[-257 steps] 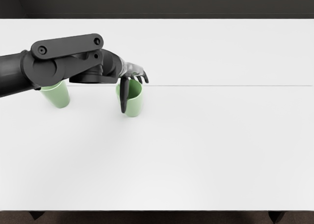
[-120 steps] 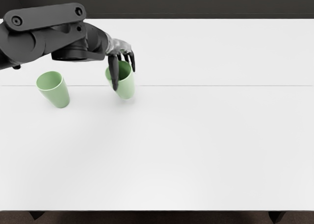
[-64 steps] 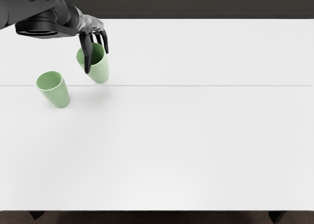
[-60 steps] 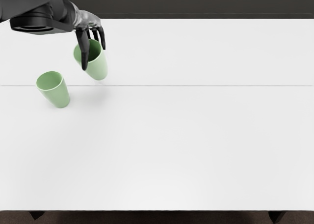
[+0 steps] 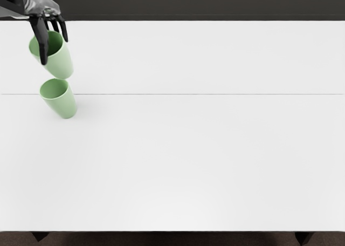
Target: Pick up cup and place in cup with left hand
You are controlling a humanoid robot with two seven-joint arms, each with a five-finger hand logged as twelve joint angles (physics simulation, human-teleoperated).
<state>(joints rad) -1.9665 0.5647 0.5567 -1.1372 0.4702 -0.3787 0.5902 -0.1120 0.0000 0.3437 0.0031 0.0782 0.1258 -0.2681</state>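
Black and grey, grips a tilted, tapered green cup (image 5: pixel 61 61) at far left with the left robot hand (image 5: pixel 43 18), apparently above the white table (image 5: pixel 188 149), just beyond a second tapered green cup (image 5: pixel 64 103).

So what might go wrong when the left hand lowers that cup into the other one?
In this view, the base of the held cup shows right at the far rim of the standing cup, so it might catch there and tip it. The left hand grips near the held cup's rim, so a bump could make that cup swing or slip.
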